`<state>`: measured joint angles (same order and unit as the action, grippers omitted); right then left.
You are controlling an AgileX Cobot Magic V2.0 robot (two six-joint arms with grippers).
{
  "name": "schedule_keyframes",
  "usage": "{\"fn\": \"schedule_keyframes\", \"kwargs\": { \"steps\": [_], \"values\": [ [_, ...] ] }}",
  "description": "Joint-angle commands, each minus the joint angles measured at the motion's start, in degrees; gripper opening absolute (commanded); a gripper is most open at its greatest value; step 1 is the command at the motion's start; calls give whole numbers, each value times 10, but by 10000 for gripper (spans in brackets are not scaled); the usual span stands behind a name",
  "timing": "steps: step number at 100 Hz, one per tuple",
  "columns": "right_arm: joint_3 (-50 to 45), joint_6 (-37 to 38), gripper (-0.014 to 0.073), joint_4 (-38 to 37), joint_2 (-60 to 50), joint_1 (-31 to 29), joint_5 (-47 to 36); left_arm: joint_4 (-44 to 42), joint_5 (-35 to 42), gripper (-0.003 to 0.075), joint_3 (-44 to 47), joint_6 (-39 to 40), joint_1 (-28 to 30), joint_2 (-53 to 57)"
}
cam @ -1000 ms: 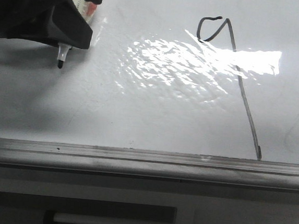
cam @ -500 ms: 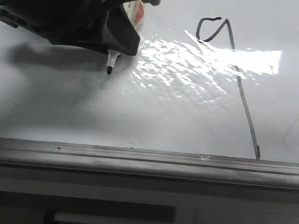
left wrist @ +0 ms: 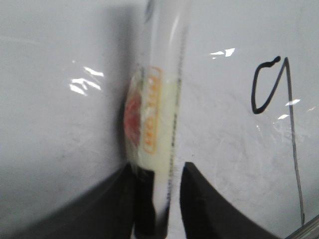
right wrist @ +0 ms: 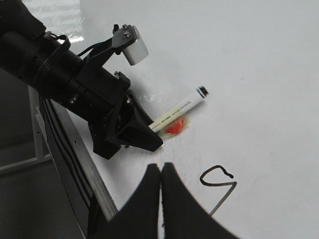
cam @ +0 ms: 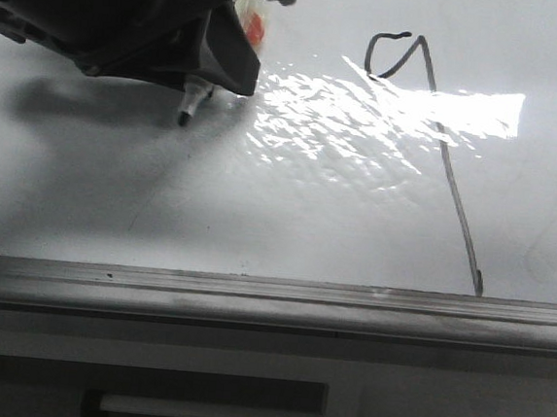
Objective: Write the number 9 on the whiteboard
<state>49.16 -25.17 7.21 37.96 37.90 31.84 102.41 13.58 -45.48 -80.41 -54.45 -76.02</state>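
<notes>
Left gripper (cam: 210,74) is clamped on a marker (right wrist: 180,111), the 2 black fingers (left wrist: 204,206) squeezing the white barrel from either side in the left wrist view. The marker has a yellowish label with orange print and a red-orange patch on it, and it looks blurry in that close view. From the front, the dark tip pokes out just below the gripper body and sits at or very close to the whiteboard (cam: 287,219); can't really tell if it's actually touching. In the right wrist view the left arm comes in low from the board's edge side, stretched nearly flat over the surface, with the marker laid at a shallow slant and its far capped end pointing away from the gripper. A small white block sits on top of that arm's wrist, with black cables running along it.

Right gripper (right wrist: 160,172) has its 2 dark fingertips pressed together, nothing between them, hovering above the board.

The number 9 (cam: 431,134) is over on the right part of the board in the front view, well apart from the marker tip: a small open loop up top, then 1 long slanted tail running down almost to the grey metal edge strip (cam: 270,301). Bright rippled glare (cam: 365,114) cuts across the middle of the tail.
</notes>
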Motion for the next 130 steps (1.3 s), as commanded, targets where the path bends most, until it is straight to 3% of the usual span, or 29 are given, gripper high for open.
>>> {"fn": "schedule_keyframes", "kwargs": {
  "steps": [1, 16, 32, 51, 61, 81, 130],
  "values": [
    [19, 2, -61, 2, -1, -4, -47, -8, 73, 355, -12, 3, 8, 3],
    [19, 2, -61, 2, -1, -4, -47, -8, 87, 393, -14, 2, 8, 8],
    [19, 2, -61, -5, -12, -4, -14, -8, 71, 491, -21, -11, -9, 61],
    [-35, 2, -60, -42, -93, -4, -11, -7, 76, 486, 13, -79, -80, 180],
    [-100, 2, -61, -53, -160, -4, -47, -7, 81, 386, 63, -87, -119, 252],
    [-228, 2, -61, -57, -281, -4, -112, 15, 80, -20, 158, -87, -171, 349],
    [-267, 2, -61, -57, -334, -4, -107, 36, 76, -20, 192, -87, -179, 380]
  ]
}}
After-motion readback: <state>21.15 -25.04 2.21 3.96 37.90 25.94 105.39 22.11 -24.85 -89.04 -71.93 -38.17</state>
